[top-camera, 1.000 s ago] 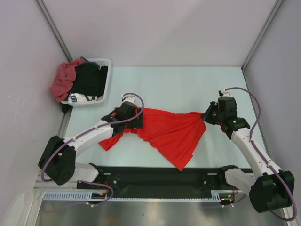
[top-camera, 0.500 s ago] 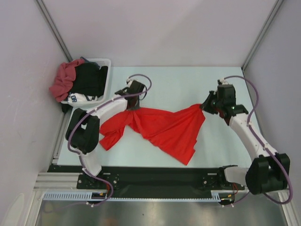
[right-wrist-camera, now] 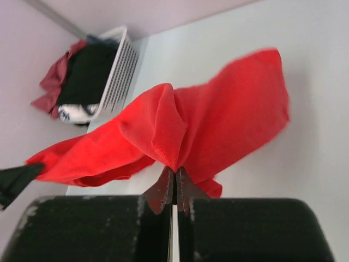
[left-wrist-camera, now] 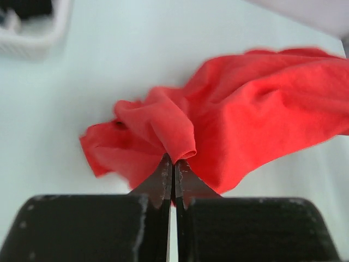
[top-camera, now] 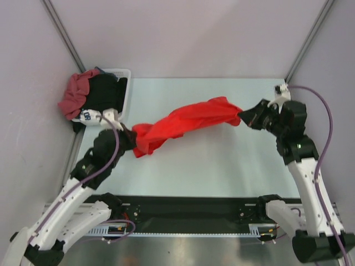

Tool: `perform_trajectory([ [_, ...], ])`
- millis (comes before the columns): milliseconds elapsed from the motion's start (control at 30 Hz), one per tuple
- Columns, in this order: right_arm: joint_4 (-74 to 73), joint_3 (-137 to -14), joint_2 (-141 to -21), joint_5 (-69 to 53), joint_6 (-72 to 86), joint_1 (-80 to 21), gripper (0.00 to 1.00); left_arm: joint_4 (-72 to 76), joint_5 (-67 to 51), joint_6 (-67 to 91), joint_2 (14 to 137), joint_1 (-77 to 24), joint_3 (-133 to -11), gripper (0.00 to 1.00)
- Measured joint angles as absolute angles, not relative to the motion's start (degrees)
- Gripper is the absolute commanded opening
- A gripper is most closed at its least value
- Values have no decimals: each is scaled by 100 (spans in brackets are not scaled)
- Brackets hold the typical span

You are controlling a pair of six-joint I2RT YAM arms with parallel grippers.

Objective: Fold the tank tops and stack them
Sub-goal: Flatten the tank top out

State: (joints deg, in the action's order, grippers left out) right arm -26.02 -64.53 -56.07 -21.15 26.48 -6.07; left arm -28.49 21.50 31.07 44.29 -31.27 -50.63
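Observation:
A bright red tank top [top-camera: 186,121] hangs bunched in a sagging band above the table, stretched between my two grippers. My left gripper [top-camera: 132,138] is shut on its left end, and the left wrist view shows a fold of red cloth [left-wrist-camera: 180,136] pinched at the fingertips [left-wrist-camera: 174,166]. On the right, my right gripper [top-camera: 244,117] is shut on the other end, with cloth [right-wrist-camera: 163,125] rising from its closed tips [right-wrist-camera: 175,173]. A darker maroon-red tank top [top-camera: 75,94] drapes over the left side of the white basket [top-camera: 125,88].
The basket at the back left also holds black garments [top-camera: 105,94] and a white cloth with dark lettering [top-camera: 89,115]. Grey walls and metal posts enclose the pale table [top-camera: 222,166]. A black rail [top-camera: 188,208] runs along the near edge.
My left gripper closed on the red top's left end. Both arms lifted the top off the table, and it went from spread out to a bunched band in the air.

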Motion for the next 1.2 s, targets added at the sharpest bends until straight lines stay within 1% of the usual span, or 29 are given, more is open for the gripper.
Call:
perform_trajectory([
  [67, -2565, -5769, -4814, -2316, 2751, -644, 0, -2777, 1918, 3350, 3730, -3280, -4123, 2],
  [133, -2679, -5109, -4097, -2405, 2895, -644, 0, -2847, 1678, 3579, 3334, -3420, -3354, 0],
  [200, -2853, -4600, -3468, -2403, 3048, -644, 0, -2995, 1431, 3813, 2952, -3555, -2578, 0],
  [267, -2976, -4342, -3168, -2351, 3155, -642, 0, -3131, 1315, 3992, 2663, -3638, -2141, 0],
  [333, -3052, -4265, -3140, -2298, 3199, -642, 0, -3240, 1271, 4121, 2403, -3664, -2001, 0],
  [467, -3146, -4528, -3538, -2338, 3225, -642, 0, -3269, 1302, 4204, 2119, -3673, -2279, 0],
  [567, -3166, -5063, -3933, -2405, 3148, -642, 0, -3376, 1470, 4143, 2303, -3673, -3035, 0],
  [667, -3190, -6040, -4576, -2379, 3004, -644, 0, -3363, 1789, 3994, 2751, -3673, -3857, 0],
  [767, -3114, -7172, -5527, -2329, 2853, -607, 0, -3275, 2147, 3817, 3540, -3671, -4641, 0],
  [800, -3022, -7535, -5909, -2320, 2818, -572, 5, -3166, 2231, 3730, 3876, -3647, -4862, 0],
  [833, -2958, -7843, -6287, -2296, 2805, -521, 17, -3028, 2276, 3658, 4239, -3623, -5063, 0],
  [867, -2880, -8143, -6711, -2279, 2801, -460, 56, -2934, 2292, 3586, 4639, -3575, -5245, 0],
  [900, -2775, -8506, -7271, -2237, 2812, -390, 77, -2836, 2261, 3544, 4936, -3511, -5374, 0],
  [933, -2705, -8809, -7765, -2196, 2801, -329, 87, -2707, 2174, 3494, 5343, -3380, -5527, 0],
  [967, -2589, -9063, -8213, -2147, 2816, -283, 92, -2635, 2112, 3479, 5638, -3269, -5627, 0],
  [1033, -2451, -9238, -9030, -2137, 2799, -242, 91, -2449, 1927, 3446, 6287, -3039, -5723, 0],
  [1067, -2429, -9080, -9275, -2126, 2799, -228, 85, -2438, 1879, 3441, 6501, -2967, -5723, 0],
  [1100, -2449, -8783, -9378, -2119, 2790, -250, 82, -2447, 1855, 3441, 6630, -2921, -5717, 0],
  [1200, -2373, -7555, -9085, -2150, 2775, -410, 68, -2410, 1767, 3441, 6729, -2834, -5712, 0],
])
